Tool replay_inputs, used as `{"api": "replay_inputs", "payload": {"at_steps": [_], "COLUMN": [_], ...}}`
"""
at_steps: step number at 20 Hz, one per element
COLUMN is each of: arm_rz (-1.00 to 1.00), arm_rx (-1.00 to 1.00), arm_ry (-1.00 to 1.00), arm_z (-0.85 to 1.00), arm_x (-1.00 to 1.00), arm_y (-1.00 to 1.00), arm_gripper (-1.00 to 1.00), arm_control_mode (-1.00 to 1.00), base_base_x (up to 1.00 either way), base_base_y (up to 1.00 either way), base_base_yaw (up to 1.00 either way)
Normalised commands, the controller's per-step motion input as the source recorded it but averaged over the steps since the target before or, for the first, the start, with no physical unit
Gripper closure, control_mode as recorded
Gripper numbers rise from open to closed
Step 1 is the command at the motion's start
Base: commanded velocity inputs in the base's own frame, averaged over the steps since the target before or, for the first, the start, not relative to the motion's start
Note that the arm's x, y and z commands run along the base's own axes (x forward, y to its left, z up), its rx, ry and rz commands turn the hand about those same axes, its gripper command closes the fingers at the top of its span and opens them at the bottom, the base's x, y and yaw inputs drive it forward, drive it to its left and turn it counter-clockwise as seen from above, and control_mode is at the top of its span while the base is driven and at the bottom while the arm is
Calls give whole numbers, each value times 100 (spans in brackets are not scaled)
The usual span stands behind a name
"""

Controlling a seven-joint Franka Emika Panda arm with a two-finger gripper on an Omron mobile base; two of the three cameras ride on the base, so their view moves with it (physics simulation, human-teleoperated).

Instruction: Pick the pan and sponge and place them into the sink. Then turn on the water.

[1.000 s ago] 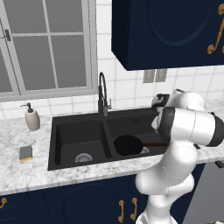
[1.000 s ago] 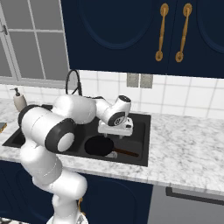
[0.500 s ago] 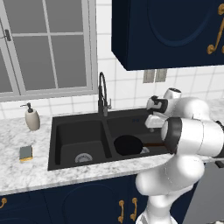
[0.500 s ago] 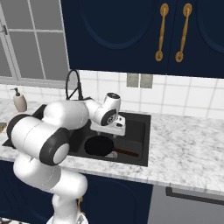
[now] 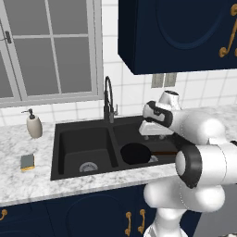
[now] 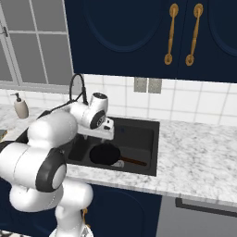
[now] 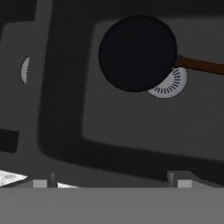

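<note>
Now, step in hand: the pan is delivered and the arm is between jobs; the sponge looks to be next.
Pincer: hangs above the right basin with its jaws spread wide and nothing between them.
Pan: lies flat on the floor of the right basin, below the pincer, its brown handle pointing away toward the arm's side and its rim covering part of the drain.
Sink: black, two basins; the left one, off to the pincer's left, holds nothing but its drain.
Sponge: sits on the worktop, well apart from the pincer, past the far edge of the left basin.
Faucet: stands behind the divider, near the pincer; no stream runs.
Next move, as I judge it: swing left across both basins, come down over the sponge and close on it.
</note>
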Motion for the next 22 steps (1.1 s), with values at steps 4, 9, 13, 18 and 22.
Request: {"api": "replay_inputs", "payload": {"at_steps": [4, 9, 13, 18, 22], "arm_rz": [7, 0, 0, 0, 0], "arm_rx": [0, 0, -1, -2, -8], "arm_ry": [2, 0, 0, 2, 0], "arm_z": [34, 14, 19, 20, 2], "arm_x": [-35, -44, -29, -15, 0], "arm_y": [96, 92, 100, 100, 100], "arm_gripper": [-100, -100, -100, -100, -100], "arm_control_mode": [-100, -100, -100, -100, -100], "base_base_x": [0, 0, 0, 0, 0], "base_base_y": [0, 0, 0, 0, 0], "base_base_yaw": [0, 0, 0, 0, 0]}}
